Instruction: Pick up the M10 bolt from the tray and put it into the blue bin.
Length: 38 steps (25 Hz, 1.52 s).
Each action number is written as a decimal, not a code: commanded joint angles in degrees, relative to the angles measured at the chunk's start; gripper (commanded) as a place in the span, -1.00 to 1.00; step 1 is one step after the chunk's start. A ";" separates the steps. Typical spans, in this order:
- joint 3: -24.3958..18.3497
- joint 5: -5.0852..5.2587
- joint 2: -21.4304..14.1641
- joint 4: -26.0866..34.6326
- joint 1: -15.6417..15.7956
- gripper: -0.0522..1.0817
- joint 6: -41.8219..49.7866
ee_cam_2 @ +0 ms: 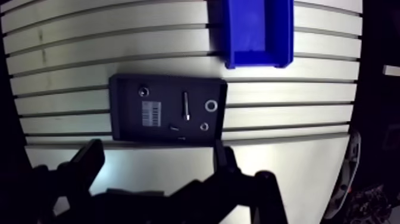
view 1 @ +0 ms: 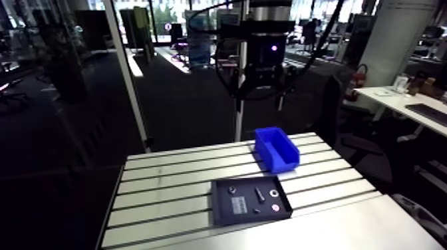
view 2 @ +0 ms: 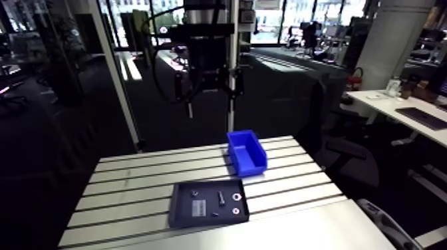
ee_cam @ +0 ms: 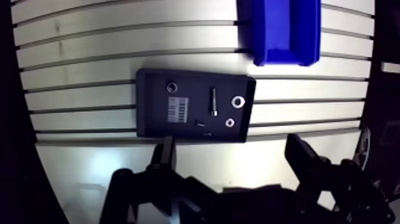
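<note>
The M10 bolt (ee_cam: 213,101), dark and slim, lies crosswise in the middle of the black tray (ee_cam: 150,89) on the slotted table. The blue bin (ee_cam: 284,58) stands just beyond the tray's far right corner, and nothing shows inside it. My gripper (ee_cam: 233,156) hangs high over the table's near edge, short of the tray, open, with nothing between its fingers (ee_cam: 163,154). In the arm view the gripper (view 1: 261,96) is far above the bin (view 1: 276,147) and the tray (view 1: 226,206).
Also in the tray are two washers (ee_cam: 238,102) to the bolt's right, a nut (ee_cam: 172,87), a small screw (ee_cam: 199,123) and a barcode label (ee_cam: 178,109). The aluminium table (ee_cam: 83,53) stretches left of the tray; its edge runs under the gripper.
</note>
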 commanded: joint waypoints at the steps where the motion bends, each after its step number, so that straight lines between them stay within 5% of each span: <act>1: 4.57 0.04 0.83 -5.51 -0.89 -0.89 -2.06; 24: 17.40 0.30 2.94 -16.94 -3.70 -0.89 -4.35; 35: 19.25 0.30 6.02 -19.93 -3.70 -0.89 -3.82; 38: 19.60 0.22 7.34 -20.02 -3.70 -0.76 -3.29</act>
